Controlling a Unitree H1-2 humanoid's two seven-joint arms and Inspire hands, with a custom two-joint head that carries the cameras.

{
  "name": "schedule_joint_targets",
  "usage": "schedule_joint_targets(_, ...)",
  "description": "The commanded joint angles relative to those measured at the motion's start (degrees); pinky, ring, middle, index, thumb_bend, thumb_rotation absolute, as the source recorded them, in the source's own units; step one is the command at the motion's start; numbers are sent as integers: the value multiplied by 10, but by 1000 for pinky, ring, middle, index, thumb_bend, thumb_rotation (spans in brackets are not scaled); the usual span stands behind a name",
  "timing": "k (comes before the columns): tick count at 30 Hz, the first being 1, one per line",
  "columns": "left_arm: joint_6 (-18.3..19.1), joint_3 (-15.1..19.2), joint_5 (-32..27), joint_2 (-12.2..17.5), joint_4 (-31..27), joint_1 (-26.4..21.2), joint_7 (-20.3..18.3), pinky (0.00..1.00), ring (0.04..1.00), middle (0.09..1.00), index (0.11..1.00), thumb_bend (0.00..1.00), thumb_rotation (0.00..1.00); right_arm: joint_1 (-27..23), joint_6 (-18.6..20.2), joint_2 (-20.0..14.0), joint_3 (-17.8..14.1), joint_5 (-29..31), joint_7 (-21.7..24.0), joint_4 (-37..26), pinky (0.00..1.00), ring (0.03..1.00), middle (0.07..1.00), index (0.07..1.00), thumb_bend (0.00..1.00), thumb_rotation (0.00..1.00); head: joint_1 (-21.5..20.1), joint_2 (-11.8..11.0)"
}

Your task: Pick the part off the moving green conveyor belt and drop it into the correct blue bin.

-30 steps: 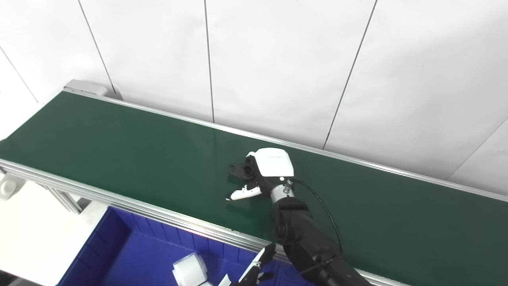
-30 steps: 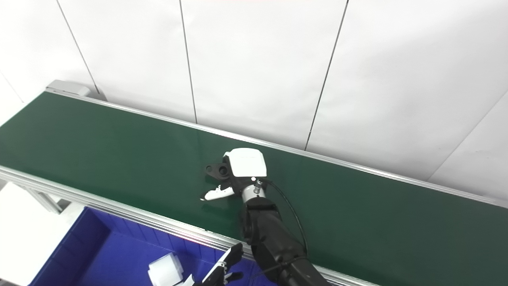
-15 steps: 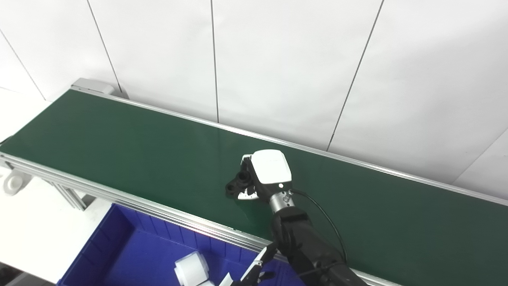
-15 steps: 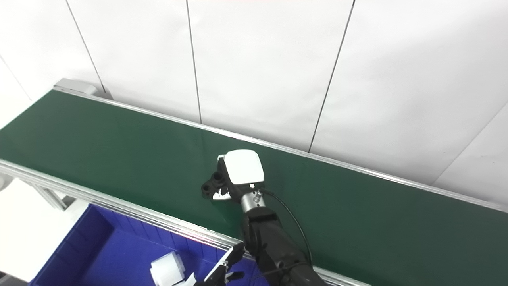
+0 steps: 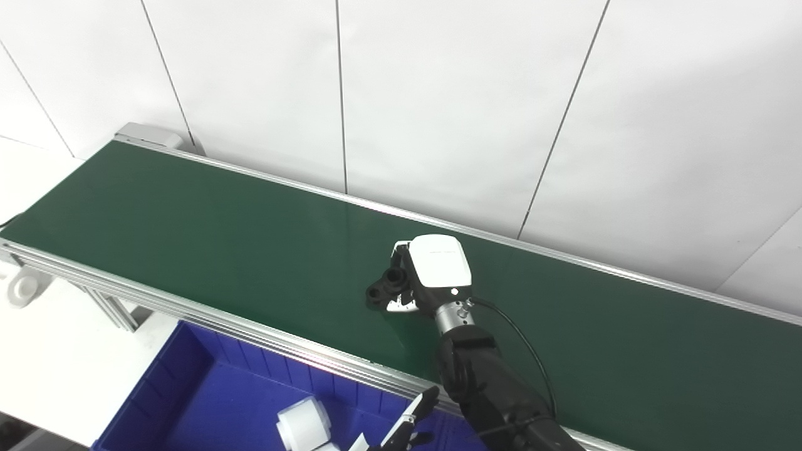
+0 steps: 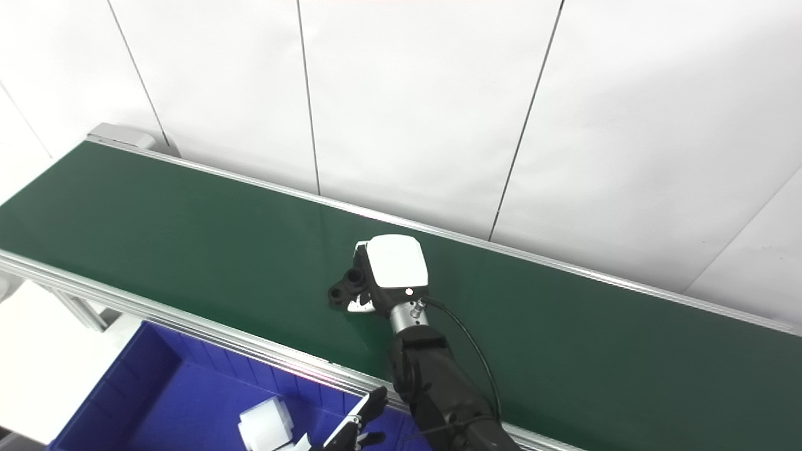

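A small black part [image 5: 383, 287] with round holes is at the middle of the green conveyor belt [image 5: 188, 219]. My right hand [image 5: 432, 269], with a white back, reaches over the belt and is shut on the part, thumb under it and fingers over it. The part is tilted in the grasp, just above or on the belt; I cannot tell which. It also shows in the right eye view [image 6: 346, 289]. Only a few fingertips of my left hand [image 5: 408, 423] show at the bottom edge, over the blue bin [image 5: 213, 401].
The blue bin stands below the belt's near aluminium rail [image 5: 188, 310] and holds a white cylinder [image 5: 304, 426]. A white panelled wall runs behind the belt. The belt's end roller housing [image 5: 147, 134] is at far left.
The right hand's thumb has closed under the black part, which now sits tilted in the grasp. The camera has shifted a little. The left hand has stayed put.
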Motion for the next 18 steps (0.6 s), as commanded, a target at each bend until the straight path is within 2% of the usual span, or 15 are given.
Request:
schedule_joint_targets(1,-19,-58,2,-28,-26,33,-24,893,1000,1000,1000,875,810,18,22,-6,8,-3,49,7,80,145,238,487,514,114,-3,1)
schedule_joint_targets(5,-19,-55,-8,-24,-24,29,-27,892,997,1000,1000,871,798,26,16,-16,2,3,59,-27,105,170,263,488,513,114,-20,3)
schedule_joint_targets(8,-19,-52,-13,-20,-25,25,-28,882,993,1000,1000,871,802,43,22,-26,-16,15,75,-90,101,163,249,483,514,113,-33,6)
schedule_joint_targets(12,-15,-44,-22,-14,-29,19,-29,872,980,1000,1000,876,805,77,37,-59,-39,18,111,-220,99,154,236,485,508,126,-65,14)
schedule_joint_targets(14,-13,-38,-36,-8,-29,11,-33,884,981,1000,1000,869,801,90,56,-75,-46,4,141,-280,99,156,242,486,508,124,-90,20)
schedule_joint_targets(17,-8,-27,-56,1,-30,0,-42,905,989,1000,1000,861,794,98,75,-87,-55,-14,169,-332,104,162,253,488,506,123,-118,30)
schedule_joint_targets(18,-6,-21,-65,6,-32,-4,-46,916,996,1000,1000,859,785,101,81,-90,-59,-17,178,-349,105,162,252,489,505,125,-141,38)
